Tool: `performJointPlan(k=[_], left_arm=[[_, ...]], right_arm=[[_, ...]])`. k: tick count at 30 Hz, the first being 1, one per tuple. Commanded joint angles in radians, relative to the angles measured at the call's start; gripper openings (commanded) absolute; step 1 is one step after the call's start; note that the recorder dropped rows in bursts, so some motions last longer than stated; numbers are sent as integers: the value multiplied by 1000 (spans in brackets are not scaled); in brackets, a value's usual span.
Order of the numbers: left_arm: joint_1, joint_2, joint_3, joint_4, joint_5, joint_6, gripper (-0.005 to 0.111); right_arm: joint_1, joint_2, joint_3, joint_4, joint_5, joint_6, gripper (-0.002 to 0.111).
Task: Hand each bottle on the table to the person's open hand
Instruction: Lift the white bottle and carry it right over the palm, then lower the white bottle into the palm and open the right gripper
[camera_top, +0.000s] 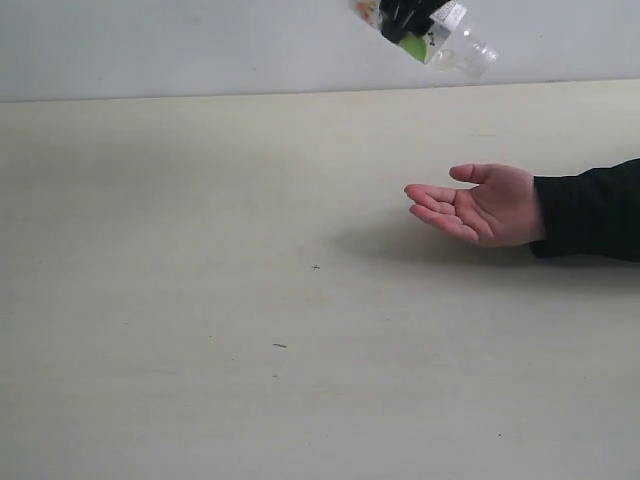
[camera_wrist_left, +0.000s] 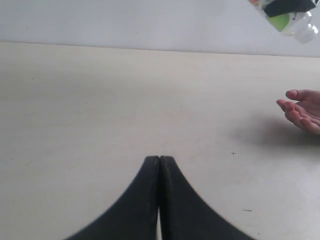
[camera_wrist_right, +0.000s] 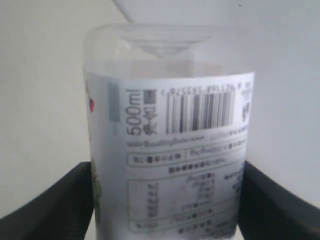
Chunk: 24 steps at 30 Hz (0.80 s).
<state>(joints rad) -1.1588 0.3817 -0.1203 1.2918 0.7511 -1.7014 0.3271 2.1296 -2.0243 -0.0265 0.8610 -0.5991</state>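
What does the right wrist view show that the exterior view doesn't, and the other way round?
Only the right wrist view: the label close up, with its barcode and 500ml marking, and black fingers pressed against either side.
Only the exterior view: the person's open hand, palm up, held out over the table, with a black sleeve at the wrist.
Both: the clear bottle gripped by the right end effector, off the tabletop.

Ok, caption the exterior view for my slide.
Tilted clear bottle in the right arm's jaws at the frame's top; below, the person's open hand, palm-up, over the table.
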Motion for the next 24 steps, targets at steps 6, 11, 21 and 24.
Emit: performJointPlan(k=[6,11,21,24], left_arm=[[3,-8,3,3,2,1,0],[3,-8,3,3,2,-1,0],[3,-8,3,3,2,3,0],[3,-8,3,3,2,3,0]], right_arm=[[-2,-87,-7,-78,344,521,0],[-2,-105,49,-104,360,664,0],[-2,-144,358,-128,360,707,0],[-2,-144,432,-138,360,733,0]])
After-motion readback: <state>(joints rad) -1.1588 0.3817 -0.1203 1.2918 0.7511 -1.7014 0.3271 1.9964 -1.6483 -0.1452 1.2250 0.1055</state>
